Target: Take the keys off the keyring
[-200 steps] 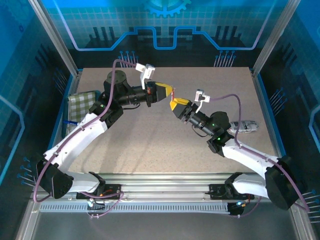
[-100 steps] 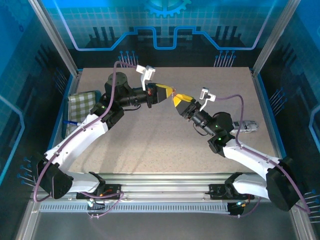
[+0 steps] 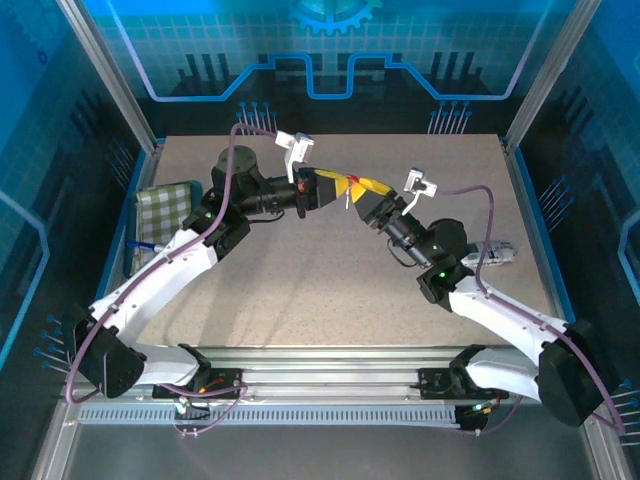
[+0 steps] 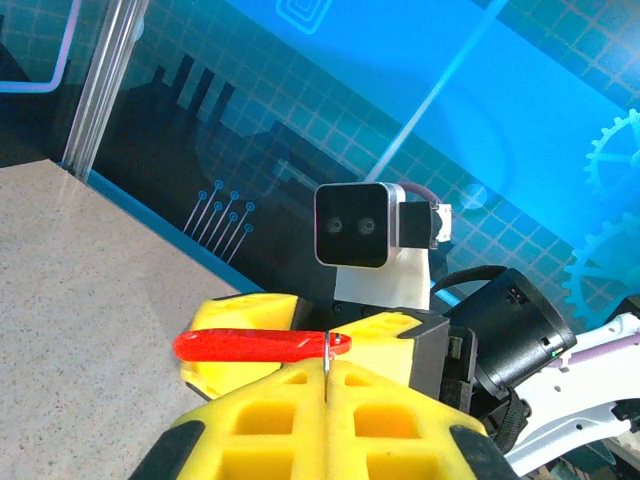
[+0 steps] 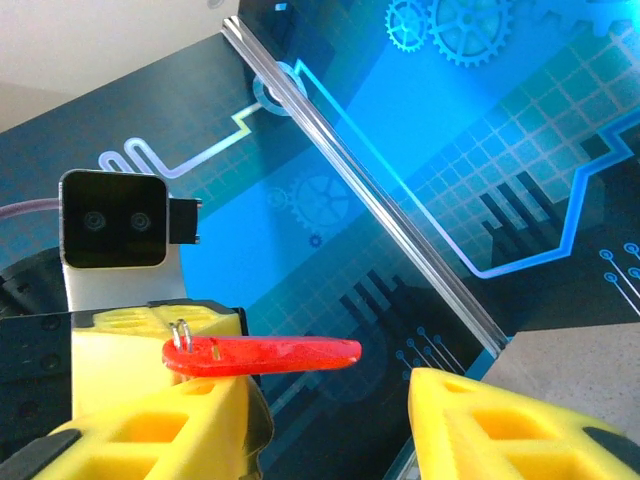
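Note:
My left gripper (image 4: 327,376) is shut on the thin wire keyring (image 4: 326,352), pinched edge-on between its yellow fingers. A flat red tag (image 4: 255,346) hangs on that ring and sticks out sideways. A silvery key shows below the gripper tips from above. My right gripper (image 5: 322,398) is open, and the red tag (image 5: 268,355) reaches across the gap just above its left finger (image 5: 170,420), well short of the right finger (image 5: 500,420). The keyring (image 5: 182,333) loops through the tag's end. From above, the left gripper (image 3: 338,186) and right gripper (image 3: 368,197) meet tip to tip over the far middle of the table.
A green checked cloth (image 3: 165,205) lies at the table's left edge. A crumpled silvery object (image 3: 497,251) rests near the right edge behind the right arm. Metal frame posts (image 3: 115,85) and blue panel walls ring the table (image 3: 300,290).
The right gripper has moved up and back toward the left gripper's tips and opened wider around the red tag. The left gripper stays shut on the keyring and has hardly shifted.

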